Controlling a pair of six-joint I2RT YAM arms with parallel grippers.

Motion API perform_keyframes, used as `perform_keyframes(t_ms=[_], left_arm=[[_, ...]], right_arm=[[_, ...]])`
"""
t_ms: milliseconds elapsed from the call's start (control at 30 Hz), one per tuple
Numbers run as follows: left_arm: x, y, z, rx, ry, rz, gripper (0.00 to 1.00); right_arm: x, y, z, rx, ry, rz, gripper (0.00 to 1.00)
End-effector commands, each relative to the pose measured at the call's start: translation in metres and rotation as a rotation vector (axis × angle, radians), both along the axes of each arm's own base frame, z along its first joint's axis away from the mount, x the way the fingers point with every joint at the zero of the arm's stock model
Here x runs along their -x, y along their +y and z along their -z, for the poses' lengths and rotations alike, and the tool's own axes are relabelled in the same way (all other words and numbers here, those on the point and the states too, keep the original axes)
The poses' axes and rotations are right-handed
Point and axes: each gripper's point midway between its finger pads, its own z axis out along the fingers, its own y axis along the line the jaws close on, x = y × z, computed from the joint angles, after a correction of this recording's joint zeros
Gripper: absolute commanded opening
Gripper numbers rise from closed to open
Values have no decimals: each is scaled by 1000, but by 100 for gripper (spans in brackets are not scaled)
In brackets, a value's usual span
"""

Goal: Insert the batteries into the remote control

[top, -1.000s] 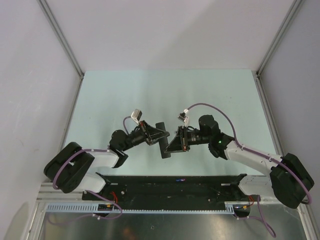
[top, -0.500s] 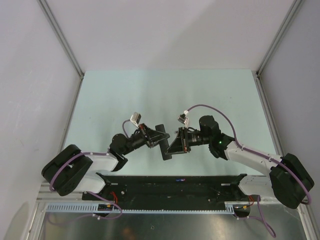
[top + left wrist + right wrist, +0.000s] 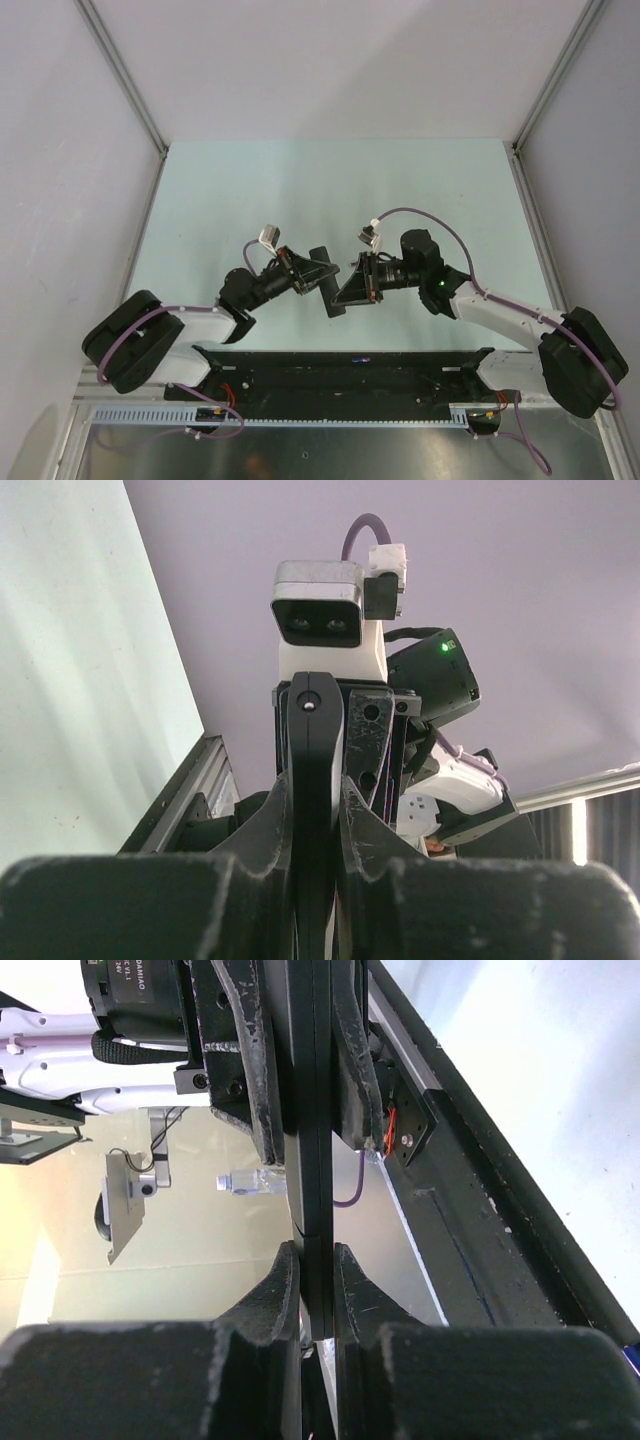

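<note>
**Q:** Where is the remote control (image 3: 326, 281), and which way does its long axis run?

**A:** It is held between the two arms, over the near half of the pale green table (image 3: 250, 190). In the overhead view, its long axis runs from far to near. The far end leans slightly toward the left arm and the near end slightly toward the right arm. Each wrist camera sees it edge-on, as a thin black strip rising from between that arm's own fingers (image 3: 315, 780) (image 3: 316, 1160).

**Q:** How do the claws stand?

**A:** The left gripper (image 3: 314, 272) is clamped on the remote control nearer its far end, with the two fingers pressed against the opposite flat faces. The right gripper (image 3: 345, 290) is clamped on it nearer the near end, in the same manner. The right wrist view shows both grips at once, with its own fingers (image 3: 285, 1290) below and the left arm's fingers (image 3: 250, 1060) above, all on the one strip.

**Q:** And the batteries (image 3: 359, 358)?

**A:** They show as tiny blue and reddish specks on the black base plate (image 3: 300, 365) between the arm bases. They are too small to show any detail.
</note>
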Motion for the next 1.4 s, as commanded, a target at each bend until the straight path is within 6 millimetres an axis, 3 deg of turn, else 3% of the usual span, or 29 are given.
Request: perform_keyframes(t_ms=[0, 167, 200, 300, 400, 500, 567, 600, 700, 733, 800, 833, 867, 900, 1000, 1100, 1200, 1233, 1300, 1367], left_arm=[[107, 3, -58, 175, -368, 372, 0], [107, 3, -57, 171, -368, 374, 0], [106, 2, -56, 167, -363, 375, 0], [104, 1, -55, 164, -360, 367, 0], [95, 2, -54, 156, -366, 332, 0], [79, 6, -52, 144, -362, 285, 0], [62, 11, -52, 131, -360, 242, 0], [55, 14, -51, 125, -357, 222, 0], [15, 28, -39, 62, -311, 113, 0], [-13, 33, -18, -21, -204, 55, 0], [-41, 38, 4, -176, -195, -31, 0], [-59, 39, 29, -316, -73, -53, 0], [-81, 49, 45, -488, -132, -156, 0], [-91, 55, 49, -594, -139, -198, 0], [-116, 83, 79, -990, -56, -283, 0], [-137, 112, 94, -1244, 29, -342, 0], [-150, 138, 99, -1439, 66, -400, 0], [-152, 141, 109, -1490, 94, -391, 0], [-158, 151, 106, -1568, 143, -424, 0], [-157, 157, 117, -1661, 181, -405, 0]], right_arm=[[-108, -13, -25, -25, -145, 457, 9], [-106, -12, -23, -22, -149, 442, 22], [-105, -11, -23, -27, -151, 432, 29], [-94, -7, -27, -42, -156, 355, 43], [-75, -10, -29, -29, -173, 284, 50], [-55, -22, -39, -12, -232, 247, 54], [-52, -35, -33, 67, -234, 272, 55], [-50, -43, -43, 74, -290, 293, 55], [-58, -71, -28, 254, -358, 392, 55], [-69, -82, -22, 324, -392, 456, 55], [-72, -98, -4, 431, -379, 504, 54], [-81, -109, 5, 499, -381, 559, 53], [-81, -116, 16, 555, -370, 569, 53], [-83, -120, 21, 588, -371, 579, 52], [-89, -134, 34, 688, -380, 628, 52], [-94, -140, 36, 719, -395, 664, 52], [-95, -140, 31, 714, -409, 688, 52], [-96, -143, 30, 730, -420, 705, 52], [-97, -149, 29, 754, -434, 726, 52], [-95, -150, 30, 771, -446, 726, 53]])
